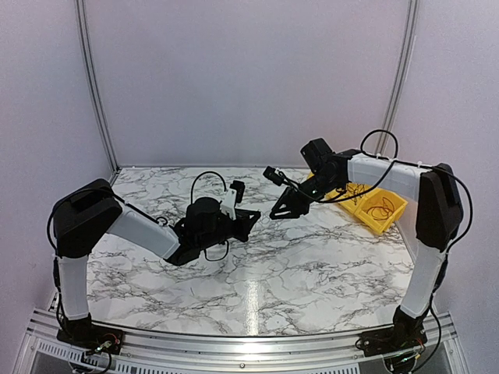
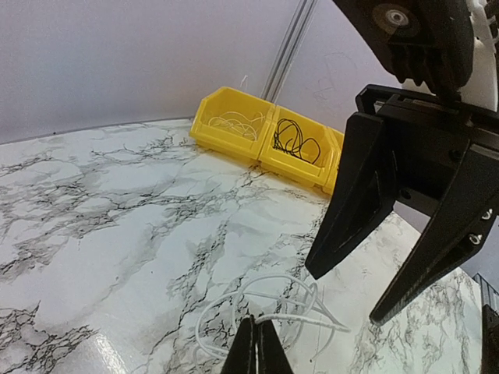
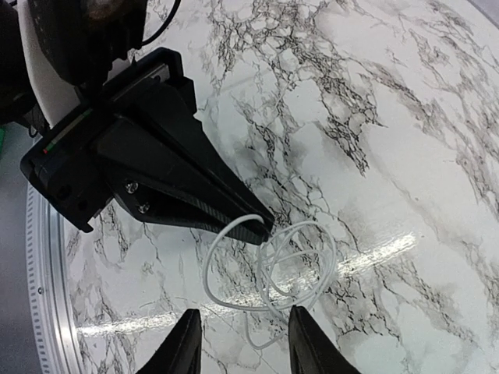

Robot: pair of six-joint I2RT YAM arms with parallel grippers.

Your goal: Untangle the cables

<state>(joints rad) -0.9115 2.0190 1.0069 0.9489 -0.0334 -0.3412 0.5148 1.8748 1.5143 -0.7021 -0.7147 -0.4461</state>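
Left pincer [image 2: 256, 343]: closed tight at the bottom centre of its own view, gripping one strand of the white cable [image 2: 296, 318].
White cable: loose overlapping loops spread just beyond the closed tips, low centre of the frame; whether they rest on the surface [image 2: 117, 202] or hang just over it I cannot tell.
Right pincer [image 3: 245, 312]: partly open and holding nothing, with the loops lying between and just beyond its two fingers.
Risk: the two pincers sit very near each other, so closing in further could knock them together. A grab at a crossing could catch two strands and tighten the tangle, and a hard pull could slip the thin wire out of the left grip.
Open room: bare marble lies to the left and centre, enough to draw the loops apart.
Yellow bins [image 2: 234, 144]: upper centre, side by side, one holding black cables [image 2: 295, 140].
Edges: a metal rail [image 3: 48, 312] borders the surface at the lower left of the right wrist view, and walls close the far side.
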